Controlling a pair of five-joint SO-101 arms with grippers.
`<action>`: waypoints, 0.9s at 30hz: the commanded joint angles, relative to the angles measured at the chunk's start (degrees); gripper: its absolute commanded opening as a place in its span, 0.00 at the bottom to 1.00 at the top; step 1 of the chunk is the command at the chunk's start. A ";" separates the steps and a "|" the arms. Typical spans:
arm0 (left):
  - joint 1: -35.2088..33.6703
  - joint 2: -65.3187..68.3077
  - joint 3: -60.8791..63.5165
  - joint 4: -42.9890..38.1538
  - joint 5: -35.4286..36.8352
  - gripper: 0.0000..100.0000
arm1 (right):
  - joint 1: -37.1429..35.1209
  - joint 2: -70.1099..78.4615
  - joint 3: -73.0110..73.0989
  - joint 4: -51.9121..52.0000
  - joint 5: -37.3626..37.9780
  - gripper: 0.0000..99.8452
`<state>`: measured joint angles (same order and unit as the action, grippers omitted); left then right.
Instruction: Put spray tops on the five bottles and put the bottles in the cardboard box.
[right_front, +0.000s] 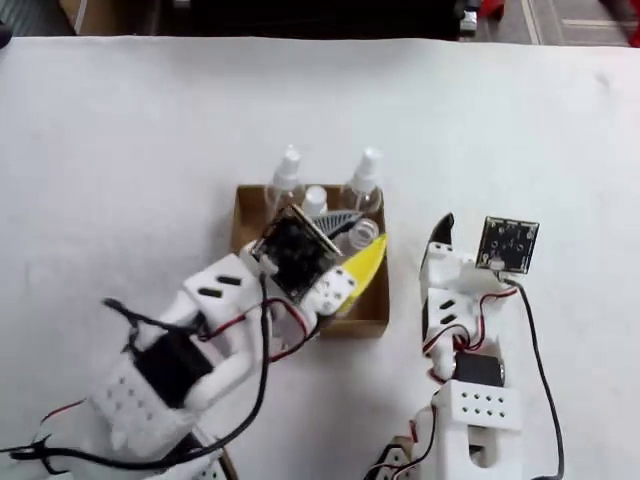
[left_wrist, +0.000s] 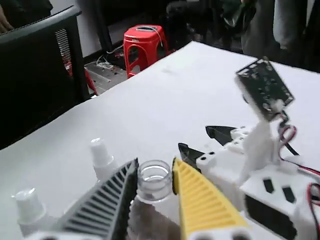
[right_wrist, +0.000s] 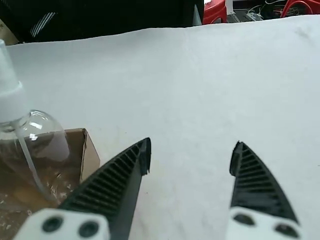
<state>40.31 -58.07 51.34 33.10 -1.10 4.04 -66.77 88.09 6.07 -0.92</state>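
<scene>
Two arms of mine share the white table (right_front: 120, 150). Mid-table sits the cardboard box (right_front: 376, 318), its near side covered by my left arm. My left gripper (left_wrist: 154, 167) hangs over it, clamped on an uncapped bottle (left_wrist: 152, 181). My right gripper (right_wrist: 192, 150), spread wide, sits just beside the box, toward the table's right edge. Capped bottles (right_front: 287, 182) stand along the box's far wall. Off the table stands a red stool (left_wrist: 145, 42).

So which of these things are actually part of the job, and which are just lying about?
Part of the job:
cardboard box
spray-topped bottles standing in it
topless bottle, clamped by the left gripper
right gripper, open, beside the box

Just lying about:
red stool and black chair, off beyond the table
</scene>
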 joint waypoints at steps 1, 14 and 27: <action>-2.86 0.13 9.67 -20.92 2.29 0.02 | 3.30 -0.22 -0.62 -2.68 0.26 0.23; -3.30 6.64 21.54 -40.62 2.64 0.02 | 5.41 -0.22 -0.62 -3.30 -3.69 0.23; -3.12 22.90 21.89 -49.32 2.29 0.02 | 5.41 -0.22 -0.62 -3.30 -3.69 0.23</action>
<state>37.67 -35.03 73.32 -14.29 0.84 8.97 -66.77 88.09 4.04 -4.26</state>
